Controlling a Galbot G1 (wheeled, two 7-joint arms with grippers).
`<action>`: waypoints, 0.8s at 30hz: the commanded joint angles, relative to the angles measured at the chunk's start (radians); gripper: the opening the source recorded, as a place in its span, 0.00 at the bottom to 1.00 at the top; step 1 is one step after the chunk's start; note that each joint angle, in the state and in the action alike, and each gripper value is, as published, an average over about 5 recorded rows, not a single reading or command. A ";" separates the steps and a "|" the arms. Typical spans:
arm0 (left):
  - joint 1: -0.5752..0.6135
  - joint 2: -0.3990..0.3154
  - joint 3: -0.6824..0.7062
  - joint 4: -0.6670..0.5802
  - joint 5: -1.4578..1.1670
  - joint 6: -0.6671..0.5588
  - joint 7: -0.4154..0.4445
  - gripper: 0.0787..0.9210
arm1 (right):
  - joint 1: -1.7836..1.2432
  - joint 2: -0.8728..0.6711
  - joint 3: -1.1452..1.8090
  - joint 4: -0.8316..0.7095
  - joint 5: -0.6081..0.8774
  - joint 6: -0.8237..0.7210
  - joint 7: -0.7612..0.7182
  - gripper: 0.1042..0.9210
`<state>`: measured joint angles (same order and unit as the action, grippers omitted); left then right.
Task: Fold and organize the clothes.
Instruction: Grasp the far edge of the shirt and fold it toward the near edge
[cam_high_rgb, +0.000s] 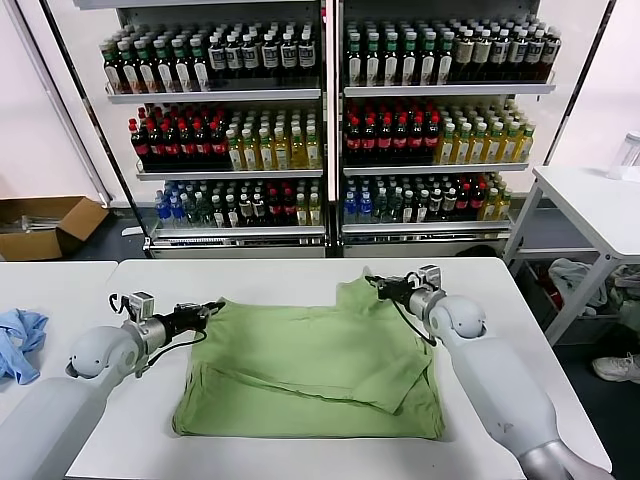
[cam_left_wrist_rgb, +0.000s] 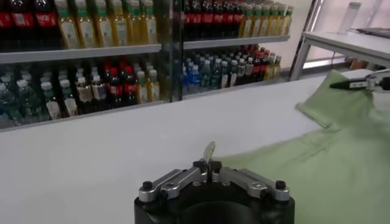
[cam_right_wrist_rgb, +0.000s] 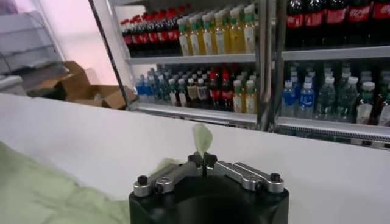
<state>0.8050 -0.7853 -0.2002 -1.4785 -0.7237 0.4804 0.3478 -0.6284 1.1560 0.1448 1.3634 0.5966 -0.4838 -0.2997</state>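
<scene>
— Where is the garment sitting right now?

— I am seeing the light green soft-fabric polo shirt (cam_high_rgb: 310, 365) lying spread on the white rectangular table (cam_high_rgb: 265, 275), roughly in the middle, with one sleeve folded in over the body on my right side. Its far right corner is lifting off the surface into a small peak.

— What are the pincers doing?

— My left gripper (cam_high_rgb: 212, 309) is sitting at the shirt's far left corner, jaws closed together and pinching a thin edge of green fabric; in the left wrist view that sliver is poking up between the fingers (cam_left_wrist_rgb: 209, 159). My right gripper (cam_high_rgb: 373, 283) is sitting at the far right corner, also closed tight on a small flap of the shirt (cam_right_wrist_rgb: 202, 139), which is standing upright above the jaws in the right wrist view.

— Anything else around?

— A crumpled light blue cloth (cam_high_rgb: 20, 343) is lying well apart on the neighbouring table to my left. Behind the table, glass-fronted drink coolers (cam_high_rgb: 325, 120) are showing rows of bottles, and a brown cardboard box (cam_high_rgb: 45, 225) is resting on the floor at far left.
</scene>
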 joint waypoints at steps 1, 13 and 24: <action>0.109 0.027 -0.082 -0.101 0.000 -0.002 -0.005 0.02 | -0.178 -0.050 0.091 0.291 0.072 -0.023 0.031 0.00; 0.366 0.091 -0.241 -0.294 -0.005 -0.033 -0.002 0.02 | -0.585 -0.136 0.297 0.642 0.070 -0.030 0.047 0.00; 0.593 0.090 -0.343 -0.405 0.024 -0.009 -0.011 0.02 | -0.847 -0.117 0.379 0.766 -0.029 0.004 0.077 0.00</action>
<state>1.2215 -0.7022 -0.4658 -1.7938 -0.7097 0.4638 0.3423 -1.2766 1.0506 0.4547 2.0050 0.5983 -0.4886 -0.2345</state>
